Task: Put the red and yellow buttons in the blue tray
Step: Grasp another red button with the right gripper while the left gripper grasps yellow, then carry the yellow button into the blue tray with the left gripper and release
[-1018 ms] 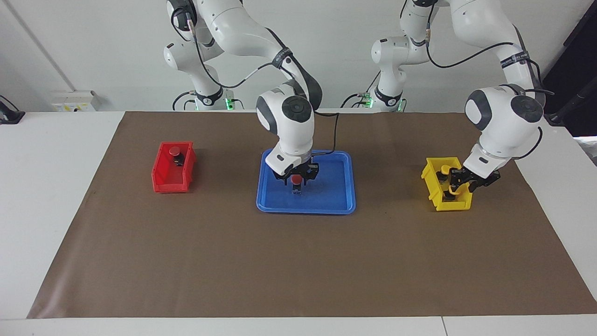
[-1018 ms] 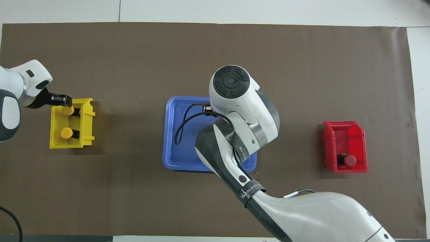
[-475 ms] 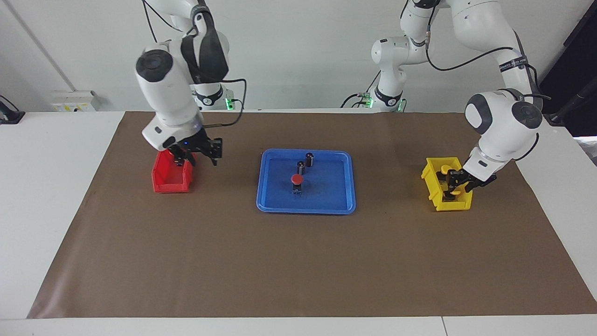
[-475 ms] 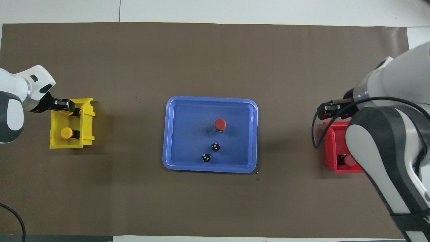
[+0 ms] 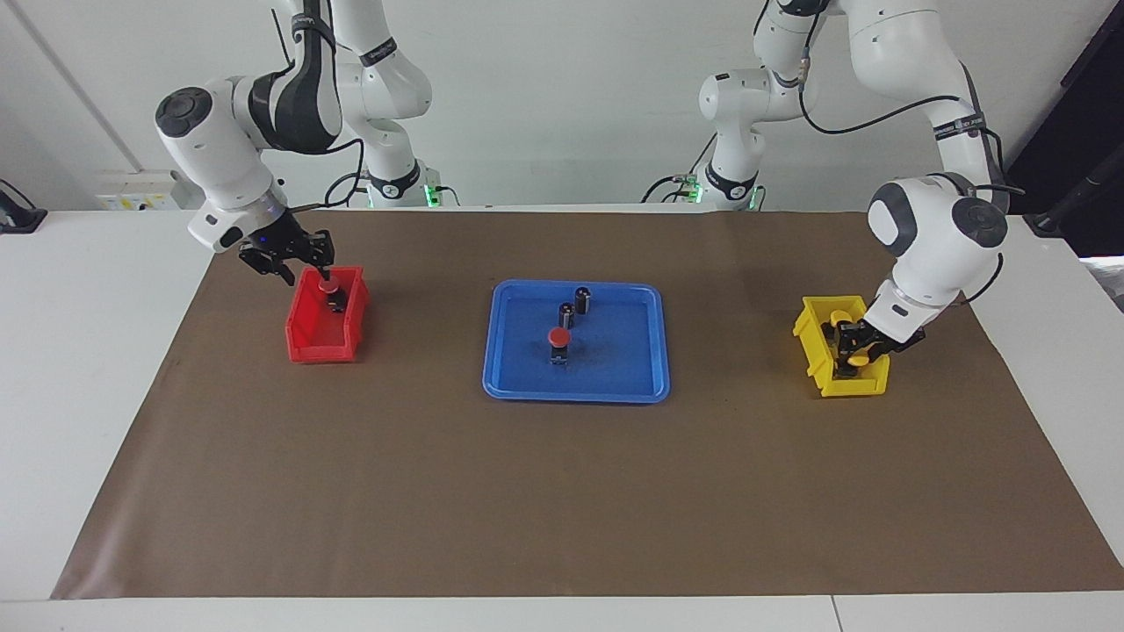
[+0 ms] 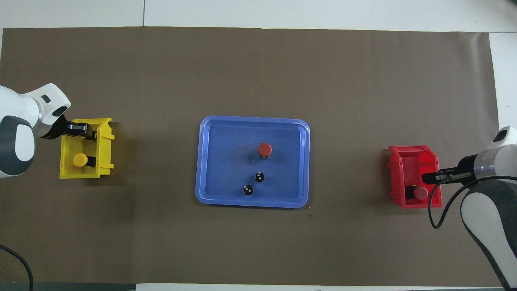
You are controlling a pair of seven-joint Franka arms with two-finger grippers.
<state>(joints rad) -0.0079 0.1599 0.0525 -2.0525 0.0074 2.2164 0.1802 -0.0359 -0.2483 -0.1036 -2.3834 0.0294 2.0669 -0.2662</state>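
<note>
The blue tray [image 5: 615, 369] [image 6: 226, 153] lies mid-table. One red button [image 5: 558, 338] [image 6: 264, 149] stands in it. A second red button [image 5: 329, 285] [image 6: 420, 192] sits in the red bin [image 5: 320, 347] [image 6: 408, 151]. My right gripper [image 5: 294, 263] [image 6: 428, 178] is open and empty above that bin's rim, beside this button. My left gripper [image 5: 853, 351] [image 6: 87, 131] is down inside the yellow bin [image 5: 812, 329] [image 6: 103, 145], over one yellow button whose cap [image 5: 866, 355] shows at its tip. The other yellow button [image 6: 80, 160] lies free in the same bin, nearer to the robots.
Two dark capless cylinders [image 5: 582, 298] [image 6: 259, 176] stand in the blue tray, nearer to the robots than the red button. A brown mat [image 5: 562, 491] covers the table. The red bin is at the right arm's end, the yellow bin at the left arm's end.
My right gripper let go of the red button in the tray, rose and swung over to the red bin. My left gripper sank a little deeper into the yellow bin.
</note>
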